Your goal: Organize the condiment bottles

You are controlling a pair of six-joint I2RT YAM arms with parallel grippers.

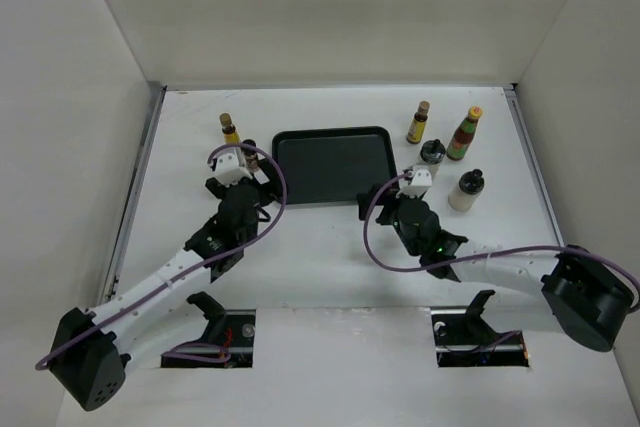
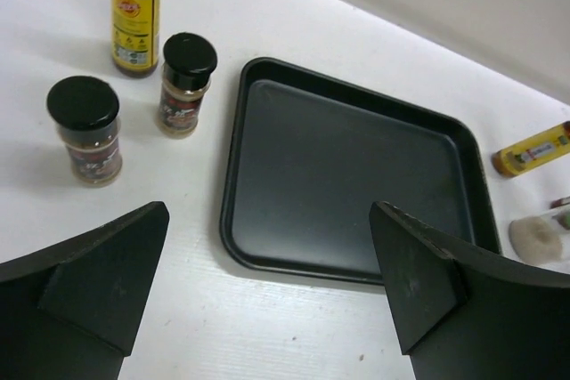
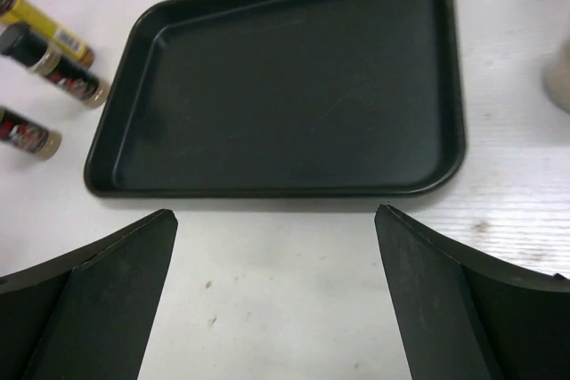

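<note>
Black shallow tray with rounded corners, flat on white table, toward the far middle; pale walls on three sides.

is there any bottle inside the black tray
No, the black tray is bare inside, and the nearest black-capped jar stands outside its rim.

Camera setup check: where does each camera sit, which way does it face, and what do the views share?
Top external: above and behind the bases, looking down on the white table; both arms, left gripper and right gripper show.
Left wrist: on the left arm, looking down over the black rectangular tray; its open fingers show.
Right wrist: on the right arm, facing the same tray; open fingers show.
Shared: all three see the tray.
</note>
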